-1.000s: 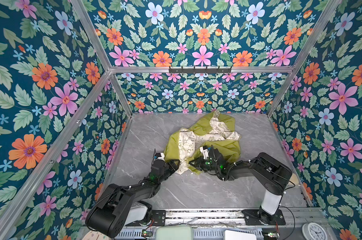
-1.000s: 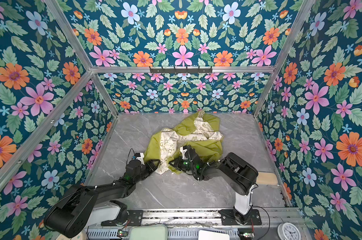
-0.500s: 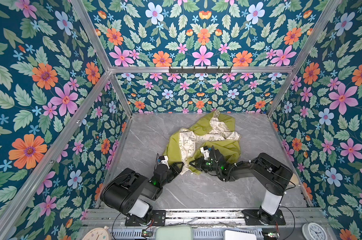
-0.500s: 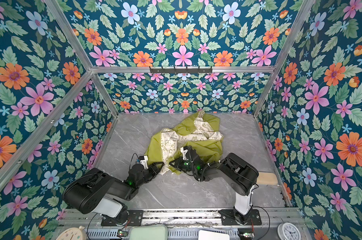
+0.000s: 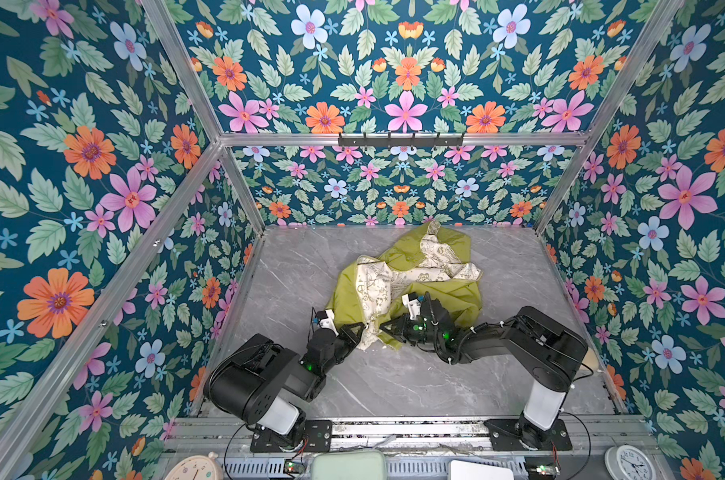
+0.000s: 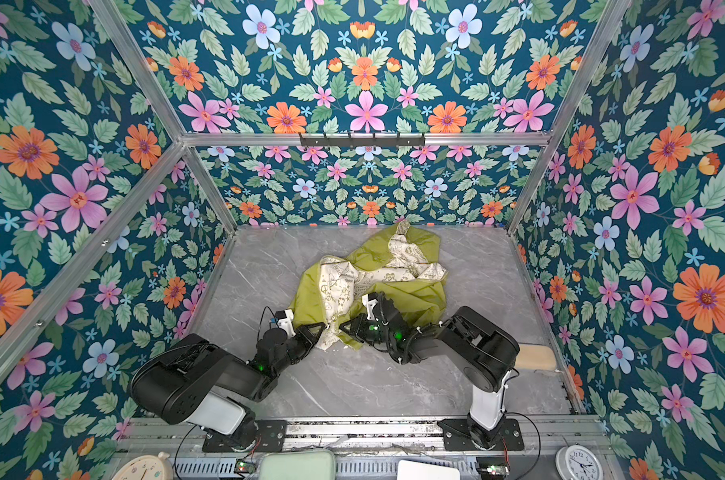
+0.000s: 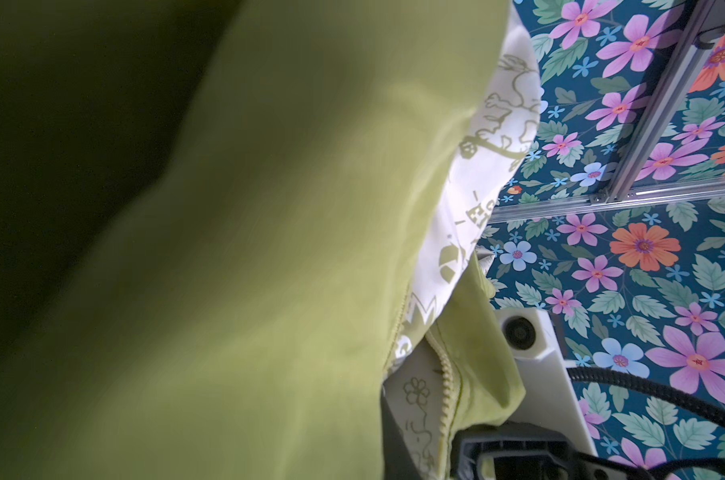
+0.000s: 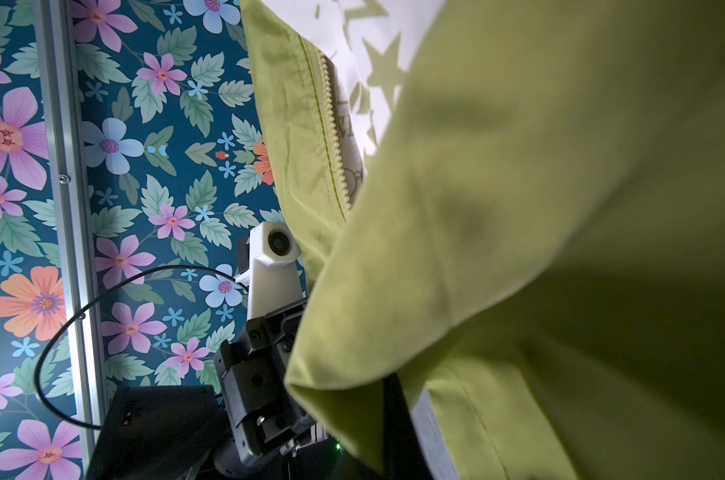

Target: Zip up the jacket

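**A:** Nearest first. The left gripper [image 5: 357,329] sits low at the near hem of the jacket [image 5: 452,299], against the cream lining [image 5: 373,286]. Cloth hides its jaws in the left wrist view. They are nearly shut and still closing; I cannot tell whether they hold anything.

**B:** And the right gripper [image 5: 388,328]?

**A:** Just beside the left one, facing it. Its jaws are fully closed and appear to pinch the green hem corner. In the right wrist view the cloth drapes over it, and a run of zipper [image 8: 331,124] teeth shows along one front edge.

**B:** Jacket position?

**A:** Crumpled and open, mid-counter, lining upward, spreading from the two grippers toward the back wall. It looks unzipped as far as I can see. No slider is visible.

**B:** I judge the step in hand is securing both bottom corners. Advice?

**A:**
- Grip each side right at the zipper tape, not on loose shell fabric.
- Draw the two ends gently apart to tension the hem.
- Bring the ends level before looking for the slider.
- The thin cloth will likely slip and bunch, so confirm the left hold before lifting.

**B:** Surface and room?

**A:** A white clock [image 5: 627,463] sits at the near edge, outside the base rail. Beyond it is the grey marbled counter [image 5: 394,386]. Floral walls [image 5: 103,166] stand on three sides, with a black hook rail [image 5: 400,140] high on the back one.
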Robot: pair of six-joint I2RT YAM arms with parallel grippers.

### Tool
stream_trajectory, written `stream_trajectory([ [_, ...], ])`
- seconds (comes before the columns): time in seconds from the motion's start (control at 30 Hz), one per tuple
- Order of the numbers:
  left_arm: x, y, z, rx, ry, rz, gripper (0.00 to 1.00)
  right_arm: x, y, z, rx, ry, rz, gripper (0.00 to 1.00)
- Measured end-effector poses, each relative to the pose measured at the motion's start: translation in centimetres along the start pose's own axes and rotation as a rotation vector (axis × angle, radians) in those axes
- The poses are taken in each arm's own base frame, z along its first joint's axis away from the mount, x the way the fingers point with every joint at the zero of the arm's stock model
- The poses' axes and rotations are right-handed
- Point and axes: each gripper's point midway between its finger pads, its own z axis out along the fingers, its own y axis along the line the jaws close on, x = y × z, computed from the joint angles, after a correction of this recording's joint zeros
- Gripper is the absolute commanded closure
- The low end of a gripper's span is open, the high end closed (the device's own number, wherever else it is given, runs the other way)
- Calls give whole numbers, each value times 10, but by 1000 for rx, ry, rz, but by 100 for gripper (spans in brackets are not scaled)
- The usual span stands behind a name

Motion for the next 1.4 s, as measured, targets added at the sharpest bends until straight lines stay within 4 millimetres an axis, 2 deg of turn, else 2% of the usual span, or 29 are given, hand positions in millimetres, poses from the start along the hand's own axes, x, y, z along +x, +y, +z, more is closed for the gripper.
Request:
stream_trajectory([
  [0.13, 4, 6, 3, -16, 16, -6, 100, 0, -1, 0, 2, -1, 1, 100],
  [0.3, 5, -1, 3, 31, 43, -35, 100, -1, 2, -2, -5, -3, -3, 100],
  [0.6, 3, -43, -11, 246, 108, -55, 100, -2, 22, -6, -57, 0, -40, 100],
  [0.7, 8, -48, -12, 284, 150, -64, 100, -3, 31, -9, -83, 0, -54, 100],
  [0.83, 13, -57, -13, 329, 198, -48, 100, -3, 47, -19, -125, -8, -77, 100],
  [1.0, 6, -86, -27, 435, 194, -3, 100, -4, 53, -35, -142, -27, -86, 100],
  [1.17, -3, -117, -50, 553, 159, 51, 100, -6, 79, -47, -223, -43, -123, 100],
  [1.4, -5, -129, -62, 599, 139, 76, 100, -7, 107, -53, -353, -46, -153, 100],
])
